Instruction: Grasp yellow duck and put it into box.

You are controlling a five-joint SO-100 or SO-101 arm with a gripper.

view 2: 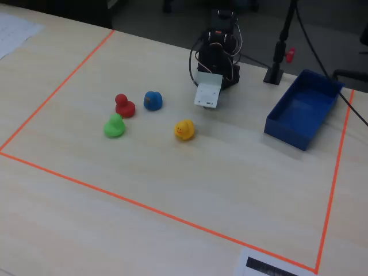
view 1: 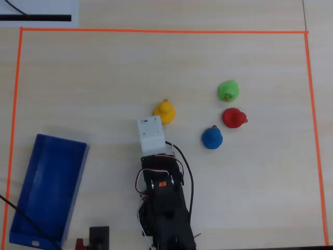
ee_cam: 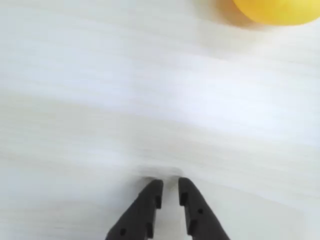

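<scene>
The yellow duck point(view 1: 164, 111) stands on the pale wooden table near the middle and also shows in the fixed view point(view 2: 184, 130). In the wrist view only its lower edge point(ee_cam: 280, 11) shows at the top right. My gripper point(ee_cam: 170, 181) is low over bare table, short of the duck and to its left in the wrist view. Its black jaws are almost closed with a narrow gap and hold nothing. In the overhead view the white wrist housing point(view 1: 151, 134) hides the fingers. The blue box point(view 1: 47, 187) lies empty at the lower left, and at the right in the fixed view point(view 2: 305, 112).
A green duck point(view 1: 228, 90), a red duck point(view 1: 234, 117) and a blue duck point(view 1: 212, 138) stand together right of the yellow one. Orange tape point(view 1: 156, 31) frames the work area. The arm base point(view 1: 164, 208) and its cables sit at the bottom edge.
</scene>
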